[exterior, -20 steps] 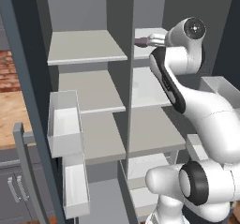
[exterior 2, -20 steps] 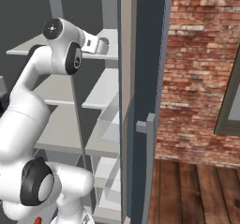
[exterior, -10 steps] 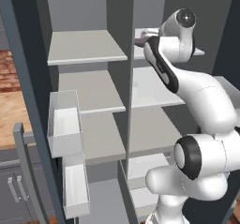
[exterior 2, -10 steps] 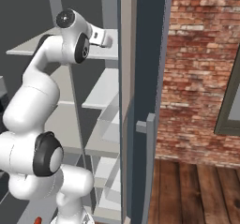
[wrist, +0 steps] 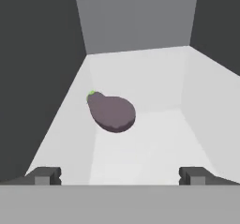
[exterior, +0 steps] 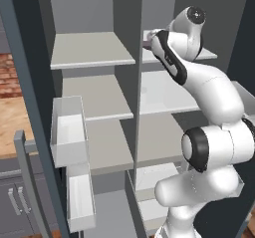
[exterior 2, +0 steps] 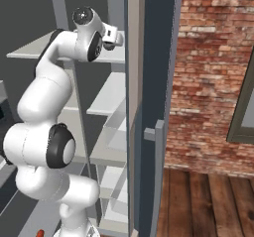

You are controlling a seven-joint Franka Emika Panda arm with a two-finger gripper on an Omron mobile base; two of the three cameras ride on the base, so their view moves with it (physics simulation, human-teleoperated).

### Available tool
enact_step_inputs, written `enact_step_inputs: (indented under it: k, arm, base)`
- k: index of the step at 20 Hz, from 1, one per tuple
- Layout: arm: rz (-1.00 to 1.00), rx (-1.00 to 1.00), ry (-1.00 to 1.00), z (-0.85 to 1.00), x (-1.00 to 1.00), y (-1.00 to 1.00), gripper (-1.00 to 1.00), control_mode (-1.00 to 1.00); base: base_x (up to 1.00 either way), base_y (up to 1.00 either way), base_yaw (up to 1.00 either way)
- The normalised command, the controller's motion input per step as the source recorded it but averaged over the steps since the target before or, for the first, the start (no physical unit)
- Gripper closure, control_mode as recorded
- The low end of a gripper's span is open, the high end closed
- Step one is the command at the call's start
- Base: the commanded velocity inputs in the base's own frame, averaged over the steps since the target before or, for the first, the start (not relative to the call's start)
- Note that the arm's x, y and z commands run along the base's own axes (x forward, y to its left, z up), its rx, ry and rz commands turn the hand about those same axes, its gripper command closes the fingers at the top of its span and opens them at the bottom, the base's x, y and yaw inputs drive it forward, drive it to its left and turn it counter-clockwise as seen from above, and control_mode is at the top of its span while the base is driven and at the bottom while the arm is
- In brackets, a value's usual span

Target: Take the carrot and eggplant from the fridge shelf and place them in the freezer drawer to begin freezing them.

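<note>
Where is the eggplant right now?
In the hand view the eggplant lies on the white fridge shelf, left of centre, ahead of the open gripper, untouched.

Brick wall [exterior 2: 213, 62], wooden floor [exterior 2: 208, 206]

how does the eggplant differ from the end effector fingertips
The eggplant is rounded, purple-brown with a green tip; the fingertips are small, grey and blocky. The eggplant lies on the pale shelf; the fingertips hang spread wide, short of it.
</note>
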Motion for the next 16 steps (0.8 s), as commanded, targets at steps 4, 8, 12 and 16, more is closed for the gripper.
enact_step_inputs:
  k: [4, 8, 12, 16]
  arm:
    - [0.06, -0.08, 0.05, -0.07, 0.41, 0.0, -1.0, -1.0]
    - [0.04, -0.08, 0.08, -0.12, 0.41, 0.0, -1.0, -1.0]
    - [0.04, -0.05, 0.06, -0.06, 0.38, 0.0, -1.0, -1.0]
    - [0.04, -0.02, 0.03, 0.0, 0.39, 0.0, -1.0, -1.0]
  base:
    - [0.0, 0.0, 0.0]
    - [0.0, 0.0, 0.0]
    - [0.0, 0.0, 0.0]
    - [0.0, 0.0, 0.0]
